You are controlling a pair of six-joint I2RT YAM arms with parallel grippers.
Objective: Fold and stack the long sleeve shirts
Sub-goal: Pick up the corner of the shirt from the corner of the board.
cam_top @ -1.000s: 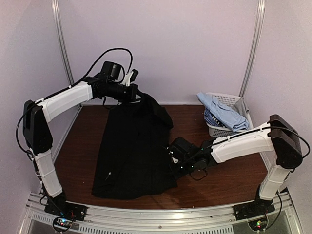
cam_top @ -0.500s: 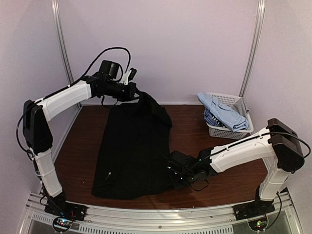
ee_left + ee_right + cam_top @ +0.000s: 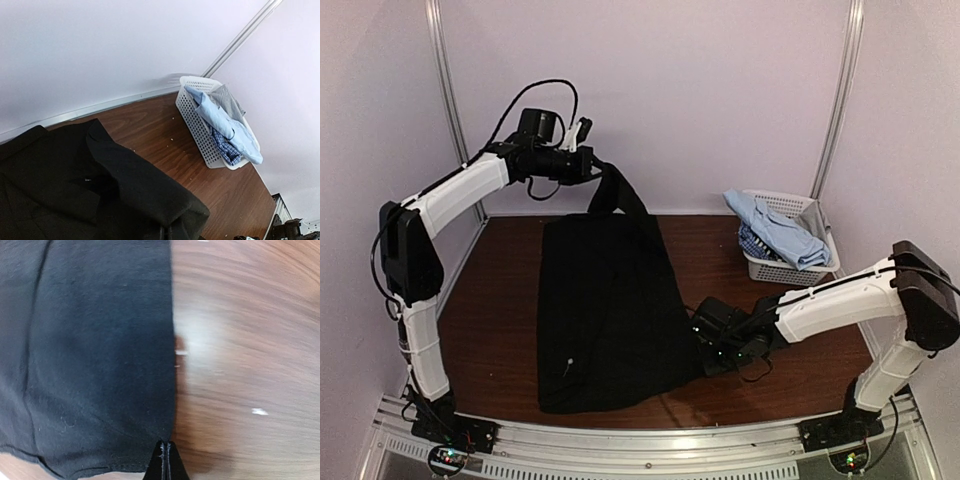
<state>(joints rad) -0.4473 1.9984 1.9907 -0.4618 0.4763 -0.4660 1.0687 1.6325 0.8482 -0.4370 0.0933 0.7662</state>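
Note:
The black shirt (image 3: 605, 300) lies lengthwise on the brown table, its far right shoulder pulled up off the surface. My left gripper (image 3: 592, 168) is shut on that raised part and holds it high near the back wall. In the left wrist view the black cloth (image 3: 100, 190) bunches at my fingers (image 3: 166, 233). My right gripper (image 3: 698, 338) is low on the table, shut on the shirt's right side edge. The right wrist view shows its fingers (image 3: 167, 462) closed at the border of the black cloth (image 3: 95, 340). The pale blue shirt (image 3: 780, 232) and the patterned shirt (image 3: 752, 243) lie in the basket.
The white lattice basket (image 3: 770, 268) stands at the back right against the wall; it also shows in the left wrist view (image 3: 197, 122). Bare brown table (image 3: 790, 360) lies right of the black shirt. Metal frame posts stand in the back corners.
The black shirt has slid to the right. My right gripper moved right with its side edge. My left gripper rose higher, lifting the shoulder further off the table.

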